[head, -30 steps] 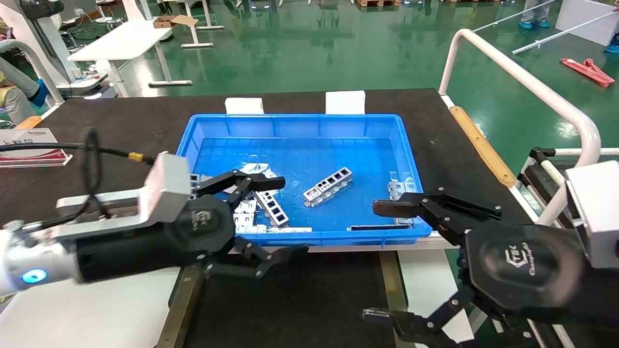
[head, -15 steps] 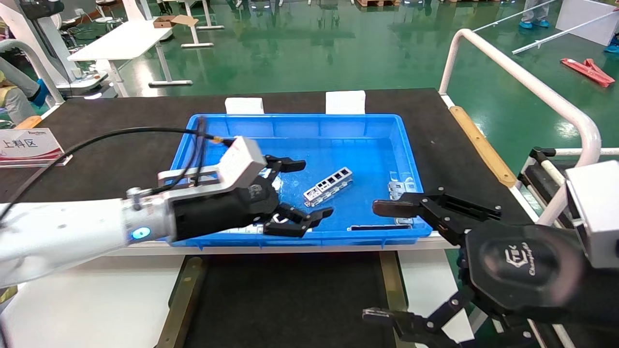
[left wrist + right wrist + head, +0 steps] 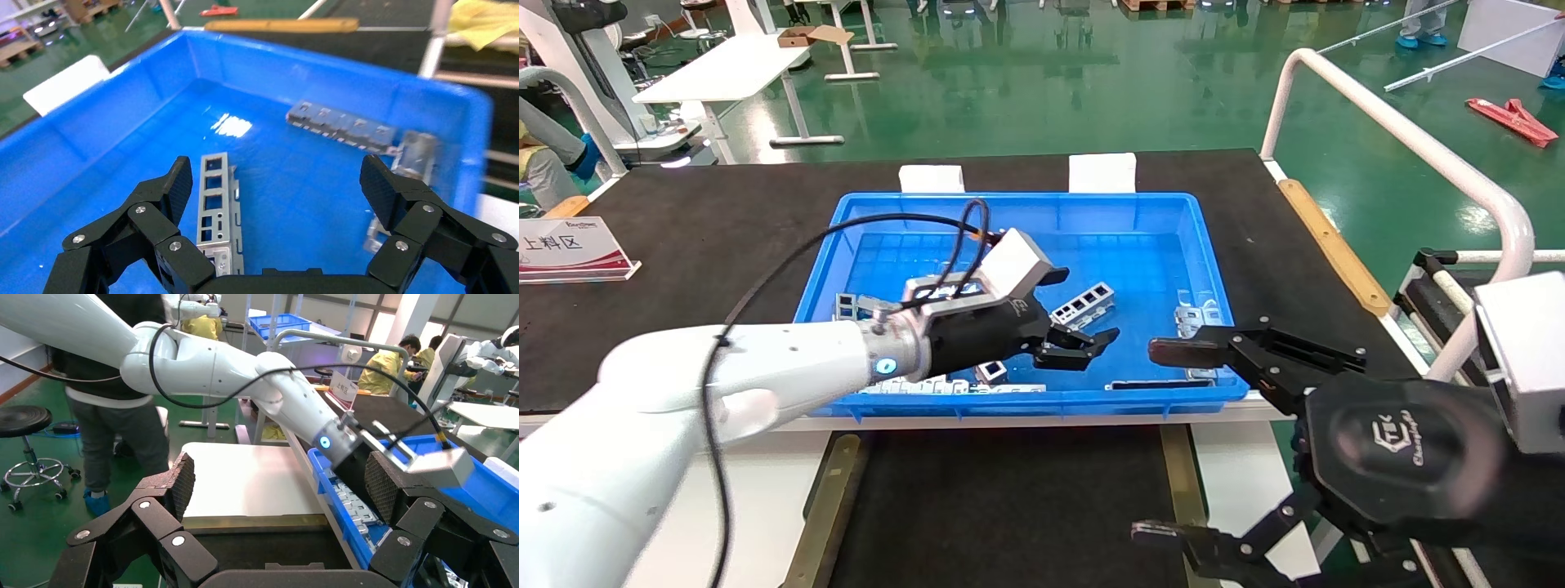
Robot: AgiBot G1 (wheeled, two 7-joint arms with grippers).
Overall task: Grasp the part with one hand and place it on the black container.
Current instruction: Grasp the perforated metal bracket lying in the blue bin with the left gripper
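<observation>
The part [image 3: 1091,299] is a slim silver bar with a row of rectangular windows, lying flat on the floor of the blue bin [image 3: 1214,269]. My left gripper [image 3: 1083,306] reaches into the bin and stands open over the part. In the left wrist view the part [image 3: 215,205] lies inside the gap, close to one finger [image 3: 177,184], and nothing is gripped. The black container [image 3: 1009,506] with brassy-tan strips [image 3: 825,506] lies in front of the bin. My right gripper [image 3: 1156,445] hangs open and empty over the container's right edge.
More silver parts lie at the bin's right end [image 3: 1193,318] and front left [image 3: 928,380]; a thin dark strip [image 3: 1160,382] rests by the front wall. A white rail [image 3: 1418,139] runs along the right. A sign [image 3: 568,245] stands far left.
My left arm swung from the bin's front-left corner forward and right into the bin; its open gripper now straddles the part. The right arm has not moved.
</observation>
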